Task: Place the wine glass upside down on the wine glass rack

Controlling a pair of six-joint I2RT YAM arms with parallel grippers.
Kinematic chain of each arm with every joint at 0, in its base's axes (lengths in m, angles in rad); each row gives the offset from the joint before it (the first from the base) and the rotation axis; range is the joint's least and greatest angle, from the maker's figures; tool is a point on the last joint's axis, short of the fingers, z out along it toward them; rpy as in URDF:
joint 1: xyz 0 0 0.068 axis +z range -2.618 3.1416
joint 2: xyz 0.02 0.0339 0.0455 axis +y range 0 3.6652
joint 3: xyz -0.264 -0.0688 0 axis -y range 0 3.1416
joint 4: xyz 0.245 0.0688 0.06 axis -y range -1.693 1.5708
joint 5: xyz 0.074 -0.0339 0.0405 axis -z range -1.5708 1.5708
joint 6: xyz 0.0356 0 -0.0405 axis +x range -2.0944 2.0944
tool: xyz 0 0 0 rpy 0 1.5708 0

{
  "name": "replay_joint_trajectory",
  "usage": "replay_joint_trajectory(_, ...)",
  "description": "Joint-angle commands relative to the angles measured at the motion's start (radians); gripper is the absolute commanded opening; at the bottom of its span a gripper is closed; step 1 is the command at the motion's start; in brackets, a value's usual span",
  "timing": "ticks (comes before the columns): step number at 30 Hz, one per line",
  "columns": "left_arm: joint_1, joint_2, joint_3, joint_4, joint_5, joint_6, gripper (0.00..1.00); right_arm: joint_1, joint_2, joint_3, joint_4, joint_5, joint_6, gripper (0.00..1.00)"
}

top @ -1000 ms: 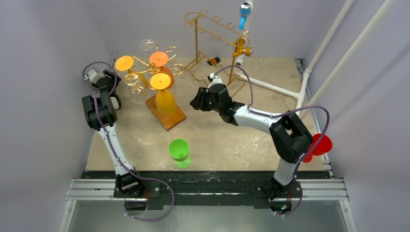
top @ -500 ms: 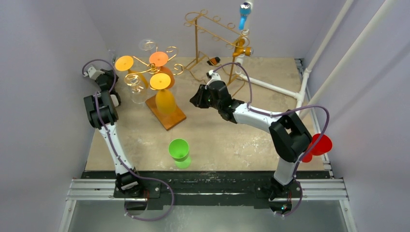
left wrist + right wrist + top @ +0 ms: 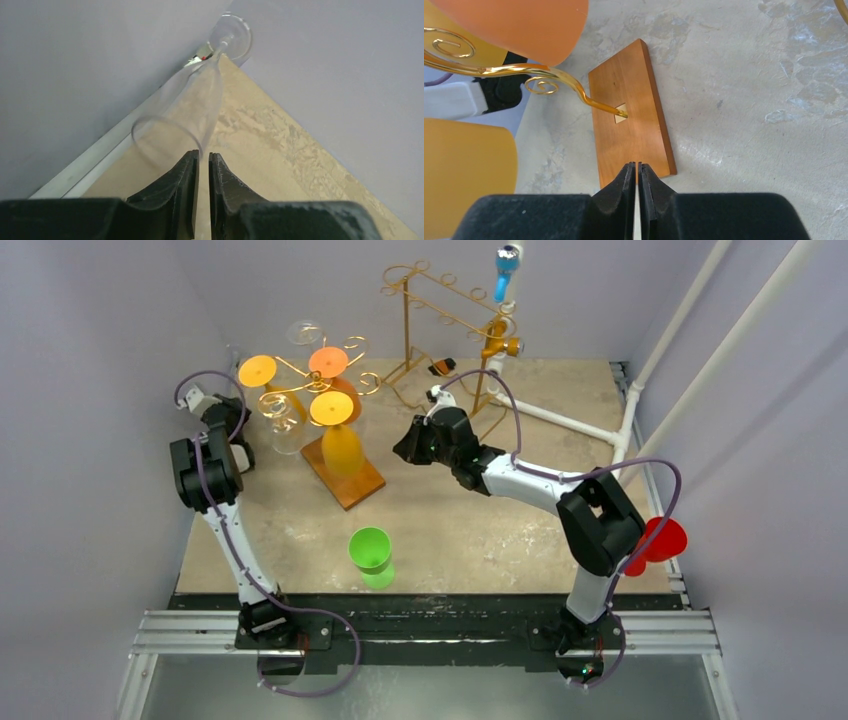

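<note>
The clear wine glass (image 3: 195, 100) points its foot at the table's far left corner and its rim at me. My left gripper (image 3: 201, 155) is shut on the rim wall, which runs into the narrow gap between the fingertips. In the top view that gripper (image 3: 226, 405) is left of the wine glass rack (image 3: 345, 480), a gold wire tree on a wooden base. Orange glasses (image 3: 328, 362) and yellow glasses (image 3: 340, 445) hang upside down on it. My right gripper (image 3: 634, 165) is shut on nothing, well above the table, right of the rack (image 3: 405, 452).
A clear glass (image 3: 285, 425) hangs on the rack's left side. A green cup (image 3: 370, 550) stands near the front. A second gold rack (image 3: 440, 310) and a blue-tipped stand (image 3: 507, 265) are at the back. A red cup (image 3: 662, 538) sits at the right edge. Walls close in on the left.
Both grippers have drawn their jaws together. The left wrist shifted slightly by the far left corner. The right gripper edged a little further back beside the rack.
</note>
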Motion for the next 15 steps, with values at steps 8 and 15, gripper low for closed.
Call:
replay_joint_trajectory(8,0.046,-0.439,-0.373,0.071,0.084,0.007,0.0,-0.004,-0.08,-0.065,0.061,-0.042,-0.001,0.11)
replay_joint_trajectory(15,0.042,-0.459,-0.373,0.037,0.083,0.053,0.0,-0.003,-0.131,-0.125,0.077,-0.05,-0.003,0.12)
